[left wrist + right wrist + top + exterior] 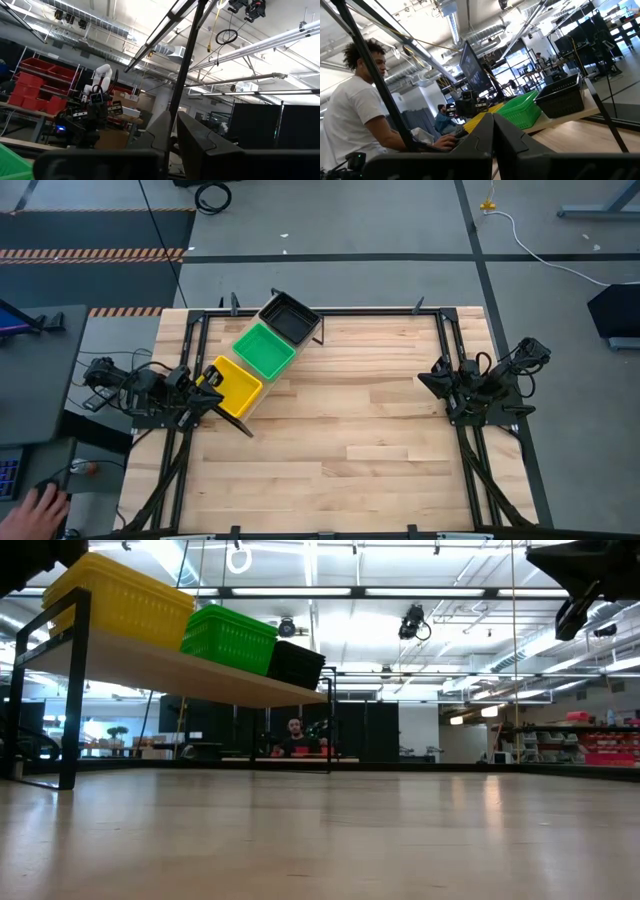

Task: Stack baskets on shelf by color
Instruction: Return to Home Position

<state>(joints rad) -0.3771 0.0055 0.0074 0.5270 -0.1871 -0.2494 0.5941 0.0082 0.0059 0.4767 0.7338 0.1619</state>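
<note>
The light-wood shelf (262,395) stands on black supports, slanting across the table's far left corner. On it rest yellow baskets (236,385), green baskets (264,350) and black baskets (291,318) in a row. They also show in the low view: yellow (120,600), green (230,638) and black (296,664). My left gripper (208,378) is shut and empty, just left of the yellow baskets. My right gripper (440,376) is shut and empty, drawn back at the table's right side.
A black metal frame (330,311) runs around the table's edges. A person's hand (40,502) is at a desk beyond the table's left side, and a person (365,115) shows in the right wrist view. The wooden tabletop (370,440) lies between the arms.
</note>
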